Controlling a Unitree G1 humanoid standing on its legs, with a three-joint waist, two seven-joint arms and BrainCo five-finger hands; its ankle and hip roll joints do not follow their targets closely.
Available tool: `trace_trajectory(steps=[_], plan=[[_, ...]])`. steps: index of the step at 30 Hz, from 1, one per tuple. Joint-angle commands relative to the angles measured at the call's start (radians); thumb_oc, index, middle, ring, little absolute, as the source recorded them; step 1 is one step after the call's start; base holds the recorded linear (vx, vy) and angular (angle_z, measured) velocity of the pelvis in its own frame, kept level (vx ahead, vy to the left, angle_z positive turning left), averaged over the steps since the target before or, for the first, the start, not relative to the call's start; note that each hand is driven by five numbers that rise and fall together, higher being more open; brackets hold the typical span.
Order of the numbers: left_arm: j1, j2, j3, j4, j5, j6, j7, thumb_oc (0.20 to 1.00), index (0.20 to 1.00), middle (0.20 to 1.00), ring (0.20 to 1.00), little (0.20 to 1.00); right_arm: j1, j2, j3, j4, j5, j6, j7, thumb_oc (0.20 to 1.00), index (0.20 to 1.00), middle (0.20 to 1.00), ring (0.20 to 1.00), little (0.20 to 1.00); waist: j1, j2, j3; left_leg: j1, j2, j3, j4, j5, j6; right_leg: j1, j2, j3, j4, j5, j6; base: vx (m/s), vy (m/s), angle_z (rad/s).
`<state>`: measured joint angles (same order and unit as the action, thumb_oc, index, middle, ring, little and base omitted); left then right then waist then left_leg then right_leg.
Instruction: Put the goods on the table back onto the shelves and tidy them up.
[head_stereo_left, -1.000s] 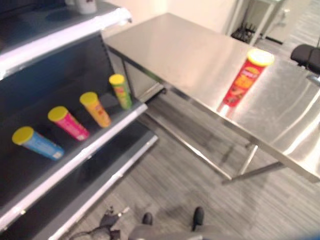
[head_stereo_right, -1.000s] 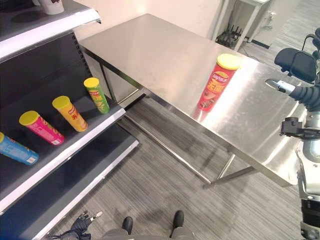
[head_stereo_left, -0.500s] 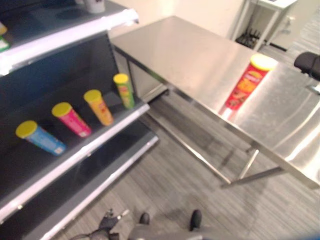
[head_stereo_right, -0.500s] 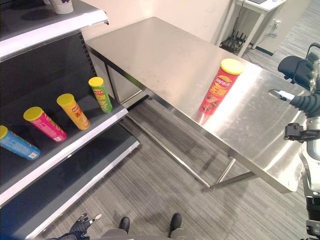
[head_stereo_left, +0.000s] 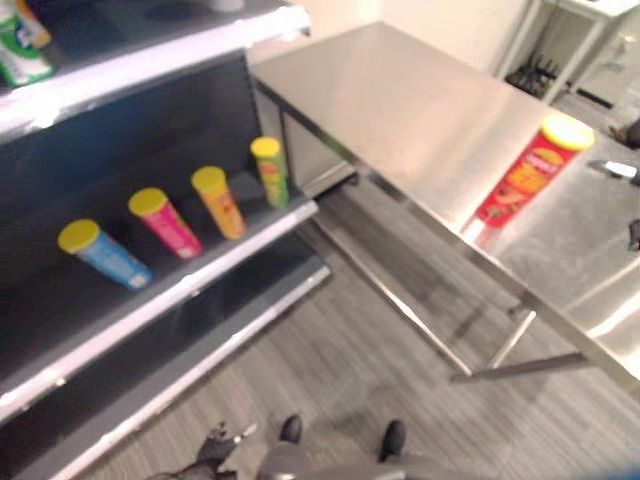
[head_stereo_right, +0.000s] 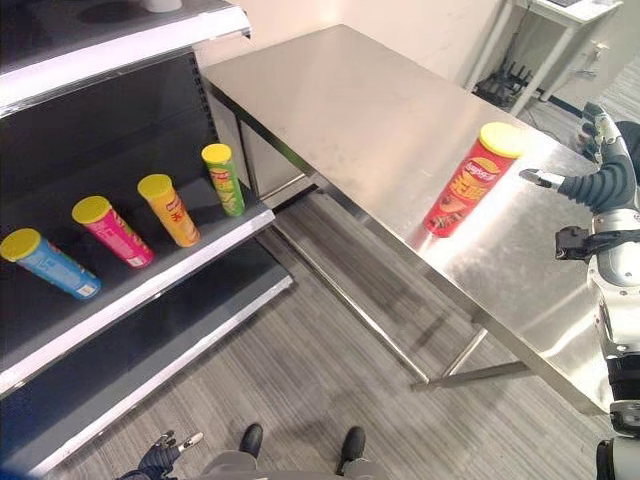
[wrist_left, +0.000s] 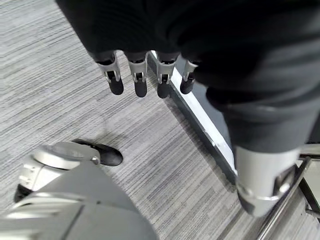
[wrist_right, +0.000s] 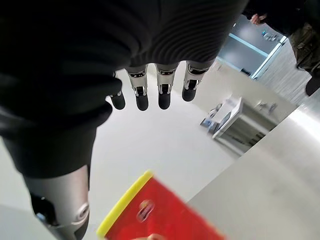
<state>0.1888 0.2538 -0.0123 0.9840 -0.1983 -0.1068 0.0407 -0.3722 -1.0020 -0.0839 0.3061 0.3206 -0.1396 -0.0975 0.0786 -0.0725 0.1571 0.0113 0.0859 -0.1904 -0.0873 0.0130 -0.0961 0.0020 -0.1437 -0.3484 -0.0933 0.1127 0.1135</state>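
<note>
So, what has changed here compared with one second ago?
The right hand has come in over the table, closer to the red chip can, fingers relaxed and holding nothing. The whole picture has shifted, so the camera moved, not the goods. The red can stands in the same place; four cans on the shelf are unchanged; the left hand hangs open.

floor (head_stereo_right: 330, 390): grey striped carpet; wall (head_stereo_right: 400, 25): cream; furniture: steel table (head_stereo_right: 350, 110); dark shelving (head_stereo_right: 130, 300)
</note>
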Motion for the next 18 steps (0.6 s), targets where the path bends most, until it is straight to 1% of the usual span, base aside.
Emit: trace_trajectory(steps=[1,7,15,18], plan=[[-0.045,0.063,-0.049,0.021,-0.037,-0.016,0.008,1.0,1.0,1.0,1.0,1.0,-0.077,-0.091,0.054,-0.012,0.06,-0.027,0.023,1.0,1.0,1.0,1.0,1.0,0.03,-0.038,-0.003,0.012,0.067,0.066,0.0,-0.053,-0.05,0.062,-0.04,-0.028,0.006,-0.118,0.061,0.01,-0.023,0.22],[-0.049,0.065,-0.06,0.024,-0.037,-0.019,0.008,1.0,1.0,1.0,1.0,1.0,-0.125,-0.141,0.129,0.041,0.019,-0.008,0.04,1.0,1.0,1.0,1.0,1.0,0.039,-0.045,-0.001,0.008,0.068,0.057,0.0,-0.048,-0.054,0.069,-0.04,-0.043,0.006,-0.12,0.06,0.0,-0.009,0.09],[-0.06,0.072,-0.065,0.027,-0.042,-0.023,0.019,1.0,1.0,1.0,1.0,1.0,-0.223,-0.17,0.229,0.125,-0.024,0.013,0.039,1.0,1.0,1.0,1.0,1.0,0.048,-0.049,0.001,0.001,0.066,0.052,0.0,-0.044,-0.056,0.07,-0.043,-0.054,0.006,-0.119,0.061,-0.01,0.002,0.05],[-0.061,0.071,-0.064,0.03,-0.047,-0.023,0.021,1.0,1.0,1.0,1.0,1.0,-0.246,-0.161,0.251,0.134,-0.011,0.015,0.044,1.0,1.0,1.0,1.0,1.0,0.049,-0.048,0.002,-0.001,0.065,0.048,0.0,-0.042,-0.056,0.07,-0.044,-0.056,0.006,-0.119,0.061,0.0,0.008,0.06]])
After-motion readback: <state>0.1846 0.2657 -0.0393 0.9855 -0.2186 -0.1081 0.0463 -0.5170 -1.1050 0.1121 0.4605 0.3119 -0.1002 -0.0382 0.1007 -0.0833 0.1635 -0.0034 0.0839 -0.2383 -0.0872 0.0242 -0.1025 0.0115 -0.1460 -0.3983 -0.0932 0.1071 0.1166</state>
